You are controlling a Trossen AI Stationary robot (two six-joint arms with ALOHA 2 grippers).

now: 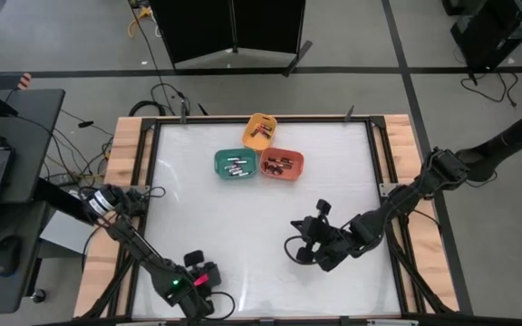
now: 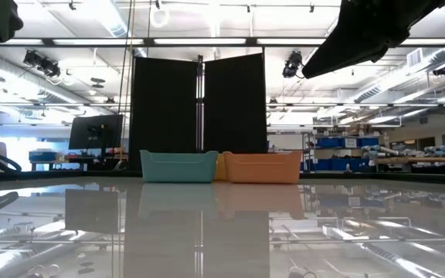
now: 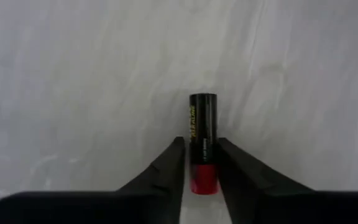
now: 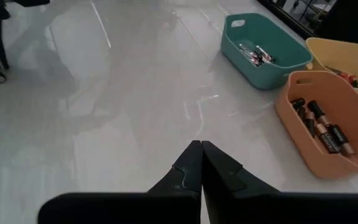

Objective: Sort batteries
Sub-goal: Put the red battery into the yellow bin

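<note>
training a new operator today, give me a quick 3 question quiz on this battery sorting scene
1. True or false: the left gripper has its fingers either side of the red and black cylindrical battery on the white table.
2. How many coloured plastic bins hold batteries?
3. The right gripper is: A open, B shut and empty, C holding a battery.

Key: 1 true; 2 three, the teal bin, orange bin, yellow bin; 3 B.

You see a glossy white surface (image 1: pixel 261 208), smooth enough to mirror the ceiling lights, framed by pale bare wood (image 1: pixel 120 181). The teal bin (image 4: pixel 263 46) and orange bin (image 4: pixel 328 124) look like matt moulded plastic. The battery (image 3: pixel 202 140) wears a shiny black-and-red wrap between matt black gripper fingers (image 3: pixel 166 171).
</note>
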